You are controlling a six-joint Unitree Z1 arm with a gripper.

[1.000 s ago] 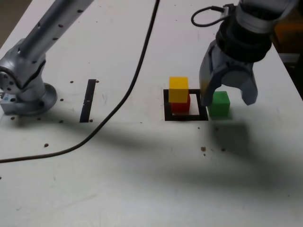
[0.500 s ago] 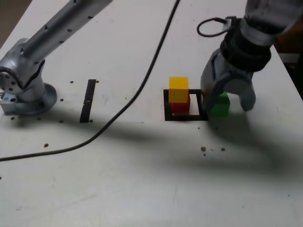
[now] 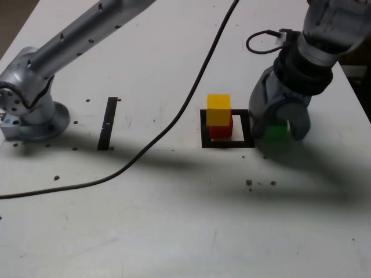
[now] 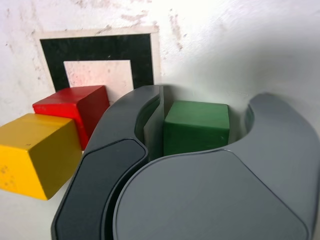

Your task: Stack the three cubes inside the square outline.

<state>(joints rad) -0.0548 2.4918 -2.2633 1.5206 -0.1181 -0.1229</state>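
Gripper: lowered to the white table at centre right of the exterior view, jaws spread and straddling the green cube; in the wrist view one finger lies close beside the cube and a gap shows on the other side, so nothing is clamped.
Green cube: on the table between the jaws, just outside the square outline on the exterior view's right; only part of it shows there. The wrist view shows its top and one side face.
Yellow cube: on top of the red cube, near the middle of the exterior view; in the wrist view it fills the lower left.
Red cube: under the yellow one, inside the outline toward its left side in the exterior view.
Square outline: black border, white centre, mid-frame.
Black tape strip: left of centre, well apart from the cubes.
Cable: dark, curving from top centre to the left edge.
Arm base: far left.
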